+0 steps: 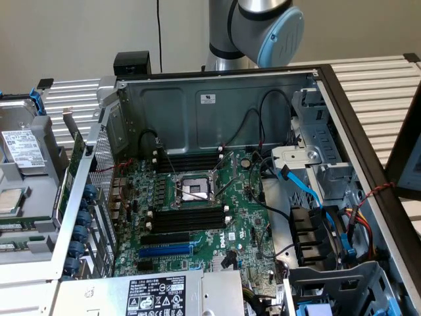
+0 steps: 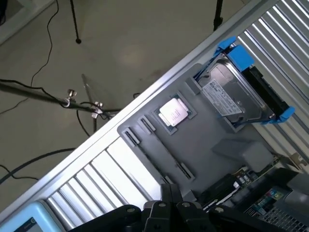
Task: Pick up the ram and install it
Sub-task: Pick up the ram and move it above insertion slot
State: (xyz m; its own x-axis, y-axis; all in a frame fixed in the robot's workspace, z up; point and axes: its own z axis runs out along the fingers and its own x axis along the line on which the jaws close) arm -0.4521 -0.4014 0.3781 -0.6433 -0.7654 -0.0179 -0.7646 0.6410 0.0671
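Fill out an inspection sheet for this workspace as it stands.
surface: slatted metal table carrying an open computer case.
job's things: black memory slots look empty; a thin green strip at the exterior view's left may be the ram, not certain.
clutter: grey tray with a hard drive and a processor chip.
grippers: gripper shut, holding nothing.
cables: blue cable inside the case; black cord behind it.
surroundings: floor with stand legs.

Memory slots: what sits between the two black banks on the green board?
The square silver processor socket sits between the upper slots and the lower slots; the exterior view shows it.
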